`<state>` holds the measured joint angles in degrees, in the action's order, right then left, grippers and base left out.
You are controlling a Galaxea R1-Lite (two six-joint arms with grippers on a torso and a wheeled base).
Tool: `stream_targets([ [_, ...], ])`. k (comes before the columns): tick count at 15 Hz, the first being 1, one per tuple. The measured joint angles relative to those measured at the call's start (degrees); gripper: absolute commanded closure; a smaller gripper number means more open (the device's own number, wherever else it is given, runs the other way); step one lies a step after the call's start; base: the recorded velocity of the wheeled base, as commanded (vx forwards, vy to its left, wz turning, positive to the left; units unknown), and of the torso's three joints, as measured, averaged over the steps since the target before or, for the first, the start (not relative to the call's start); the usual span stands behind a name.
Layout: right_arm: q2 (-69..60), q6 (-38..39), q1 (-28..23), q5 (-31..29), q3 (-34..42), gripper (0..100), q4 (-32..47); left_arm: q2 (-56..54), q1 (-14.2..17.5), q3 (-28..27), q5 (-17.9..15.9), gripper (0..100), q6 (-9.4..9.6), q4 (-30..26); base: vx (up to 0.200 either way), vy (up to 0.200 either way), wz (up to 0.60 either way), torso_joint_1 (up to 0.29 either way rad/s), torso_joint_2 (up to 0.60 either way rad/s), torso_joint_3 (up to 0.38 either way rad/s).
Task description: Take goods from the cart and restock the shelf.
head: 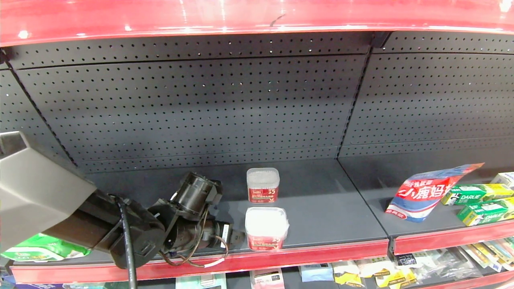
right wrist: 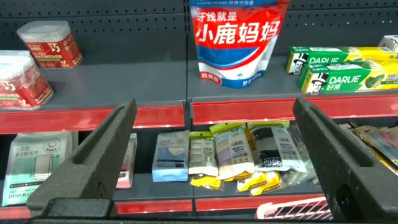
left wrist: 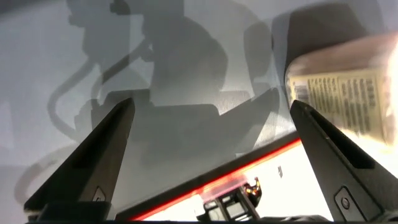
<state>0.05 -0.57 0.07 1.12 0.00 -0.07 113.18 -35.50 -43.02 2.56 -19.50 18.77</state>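
two clear plastic tubs are sitting upright on the dark metal shelf point(head: 321, 208), one behind the other. the rear tub point(head: 262, 184) is standing mid-deck and the front tub point(head: 266, 228) is standing at the red front lip. both are rounded squares, packed with white contents and wrapped in a red label band.

the left gripper point(left wrist: 211, 107) is hanging low over the deck just left of the front tub. its dark wedge-shaped fingers point(left wrist: 106, 155) are standing wide apart with nothing between them. the tub is lying just outside one finger, and i cannot tell whether they are touching.

the right gripper point(right wrist: 211, 106) is hovering back from the shelf, fingers likewise spread and empty.

farther right a glossy blue, red and white pouch point(head: 427, 192) is leaning beside flat green cartons point(head: 478, 194). soft packets point(right wrist: 230, 155) are lying on the shelf below.
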Motion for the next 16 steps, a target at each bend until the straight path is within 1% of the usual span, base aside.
stream_targets([
  [3, 0.0, 0.0, 0.0, 0.0, 0.0, 0, 0.0, -0.2, 0.0, -0.1, -0.2, 0, 0.02, -0.1, 0.000, 0.000, 0.00, 0.000, 0.00, 0.000],
  [8, 0.0, 0.0, 0.0, 0.0, 0.0, 0, 0.0, -0.2, -0.9, -0.3, -1.9, 0, 0.02, -0.1, 0.000, 0.000, 0.00, 0.000, 0.00, 0.000],
  [16, 0.0, 0.0, 0.0, 0.0, 0.0, 0, 0.0, -0.3, -0.9, -0.1, -2.1, 0, 0.02, -0.1, 0.000, 0.000, 0.00, 0.000, 0.00, 0.000],
])
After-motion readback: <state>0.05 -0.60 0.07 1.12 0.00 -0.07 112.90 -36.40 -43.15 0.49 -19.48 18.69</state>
